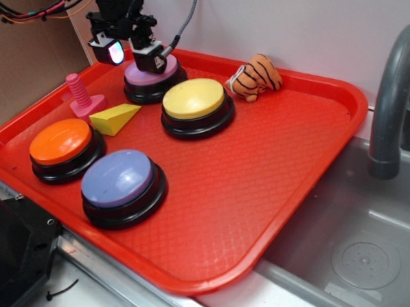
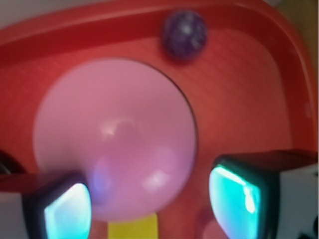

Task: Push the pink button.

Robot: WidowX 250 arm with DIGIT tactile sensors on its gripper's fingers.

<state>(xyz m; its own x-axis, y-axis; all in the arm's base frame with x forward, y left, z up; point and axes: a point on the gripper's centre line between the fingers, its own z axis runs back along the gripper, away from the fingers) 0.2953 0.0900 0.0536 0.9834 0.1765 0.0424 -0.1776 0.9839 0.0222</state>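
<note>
Mostly done: gripper (image 1: 136,52) spread wide, touching or just above pink button (image 1: 149,75) directly beneath; full press unconfirmed.

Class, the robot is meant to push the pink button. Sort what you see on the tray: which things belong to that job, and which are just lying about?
Belong to the job:
pink button
gripper, open over it

Just lying about:
yellow button
orange button
blue button
pink bolt
yellow wedge
toy tiger
small purple ball
</note>
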